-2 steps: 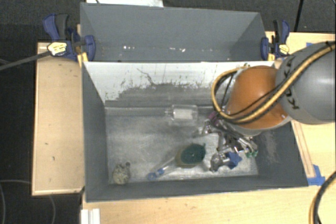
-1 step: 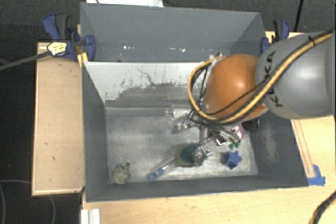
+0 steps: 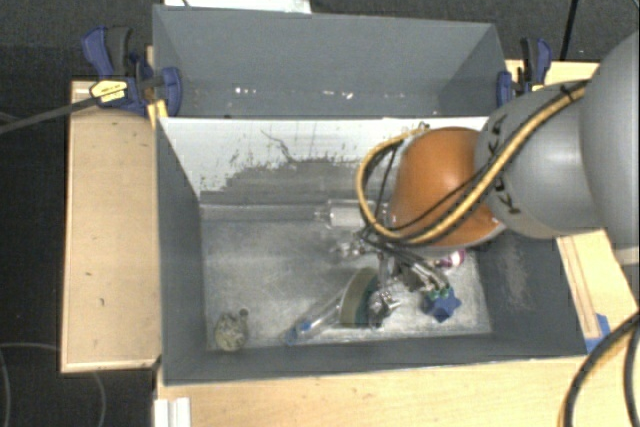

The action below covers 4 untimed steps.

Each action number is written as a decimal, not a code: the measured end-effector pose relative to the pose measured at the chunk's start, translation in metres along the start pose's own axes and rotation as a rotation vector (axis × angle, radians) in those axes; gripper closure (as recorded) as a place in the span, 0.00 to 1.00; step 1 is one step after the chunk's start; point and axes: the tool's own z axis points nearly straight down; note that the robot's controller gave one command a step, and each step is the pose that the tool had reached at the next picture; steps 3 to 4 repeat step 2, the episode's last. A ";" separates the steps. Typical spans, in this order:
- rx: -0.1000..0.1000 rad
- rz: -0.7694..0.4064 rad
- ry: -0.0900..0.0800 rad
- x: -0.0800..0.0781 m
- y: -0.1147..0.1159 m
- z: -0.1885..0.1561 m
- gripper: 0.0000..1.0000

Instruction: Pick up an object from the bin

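The jaws sit low in the lower middle of the bin (image 3: 180, 245); whether they are wide or narrow cannot be told. A grey-green oval piece (image 3: 352, 301) lies just left of them, and a blue piece (image 3: 441, 304) just right.

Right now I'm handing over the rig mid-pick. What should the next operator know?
Gripper: down close to the floor of the bin, right of centre near the front wall. I cannot tell whether it holds anything.
Things: a dark green rounded piece sits just to its left and a blue piece just to its right, with a pink piece behind that. A clear stick with a blue tip lies further left, and a small grey lump sits in the front-left corner.
Done: the arm is lowered among the things.
Left: confirm a grasp, then lift one thing out.
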 end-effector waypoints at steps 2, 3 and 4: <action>0.004 -0.072 -0.006 -0.007 -0.022 -0.156 1.00; 0.004 -0.072 -0.006 -0.007 -0.022 -0.156 1.00; 0.004 -0.072 -0.006 -0.007 -0.022 -0.156 1.00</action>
